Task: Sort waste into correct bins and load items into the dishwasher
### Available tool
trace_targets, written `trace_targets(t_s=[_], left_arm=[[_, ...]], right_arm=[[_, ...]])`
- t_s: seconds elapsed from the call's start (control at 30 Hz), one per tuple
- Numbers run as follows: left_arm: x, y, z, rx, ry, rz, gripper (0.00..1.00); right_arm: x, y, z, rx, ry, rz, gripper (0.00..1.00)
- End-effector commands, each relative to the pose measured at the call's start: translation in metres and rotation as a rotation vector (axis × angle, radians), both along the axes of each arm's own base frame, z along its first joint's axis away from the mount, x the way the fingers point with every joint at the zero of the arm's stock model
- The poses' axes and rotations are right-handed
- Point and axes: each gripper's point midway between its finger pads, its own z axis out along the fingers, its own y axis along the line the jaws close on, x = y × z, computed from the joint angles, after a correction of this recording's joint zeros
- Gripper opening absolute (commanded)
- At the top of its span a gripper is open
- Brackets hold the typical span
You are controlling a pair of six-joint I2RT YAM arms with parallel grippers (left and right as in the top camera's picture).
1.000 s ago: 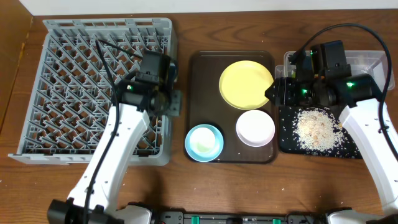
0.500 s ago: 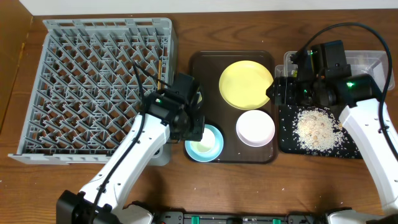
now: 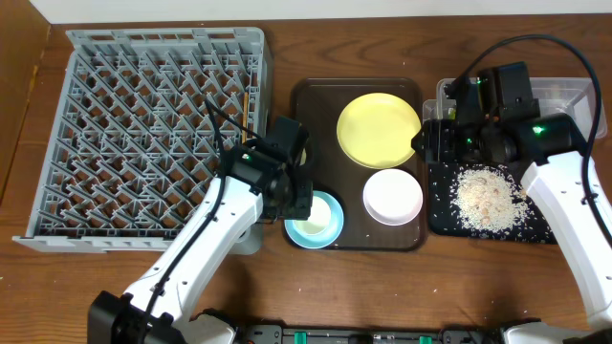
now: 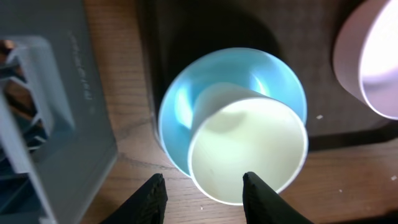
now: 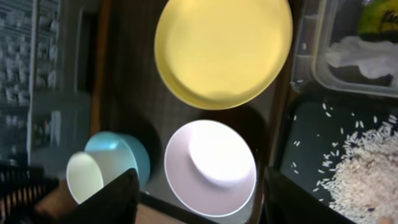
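A light blue bowl [image 3: 330, 204] [image 4: 180, 106] sits at the front left of the dark brown tray, with a small white cup [image 4: 249, 155] lying in it. My left gripper [image 3: 296, 199] [image 4: 202, 186] is open and hovers over the bowl's near rim, its fingers either side of the cup's edge. A yellow plate [image 3: 378, 129] [image 5: 224, 46] and a white bowl [image 3: 392, 196] [image 5: 211, 165] lie on the same tray. My right gripper [image 3: 435, 141] [image 5: 196, 199] is open and empty just right of the yellow plate. The grey dish rack [image 3: 143, 124] fills the left.
The brown tray [image 3: 306, 105] lies between the rack and the bins. The black tray [image 3: 442, 215] holds a rice pile [image 3: 486, 196] [image 5: 367, 162]. The clear tub [image 3: 564, 94] holds white tissue [image 5: 367, 53] and a wrapper [image 5: 379, 12]. A thin wooden stick [image 3: 251, 103] stands at the rack's right edge.
My left arm has swung right and forward from the rack's right edge to the blue bowl, and is still moving slowly. The right arm has not moved.
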Motion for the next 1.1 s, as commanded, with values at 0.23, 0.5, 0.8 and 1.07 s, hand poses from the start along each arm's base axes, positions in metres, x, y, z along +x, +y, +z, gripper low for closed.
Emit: trace_targets(t_s=[0.23, 0.5, 0.8, 1.07], left_arm=[[0.021, 0.061, 0.042, -0.017, -0.131, 0.308, 0.40], [-0.007, 0.098, 0.083, -0.057, -0.236, 0.444, 0.58], [-0.030, 0.100, 0.090, -0.062, -0.230, 0.449, 0.61], [-0.007, 0.057, 0.099, -0.333, -0.233, 0.377, 0.62]], right_arm=[[-0.052, 0.110, -0.012, 0.022, -0.022, 0.445, 0.60], [-0.068, 0.169, -0.083, -0.101, 0.047, 0.522, 0.60], [-0.072, 0.184, -0.142, -0.146, 0.166, 0.471, 0.16], [-0.056, 0.177, -0.073, 0.017, 0.048, 0.504, 0.01]])
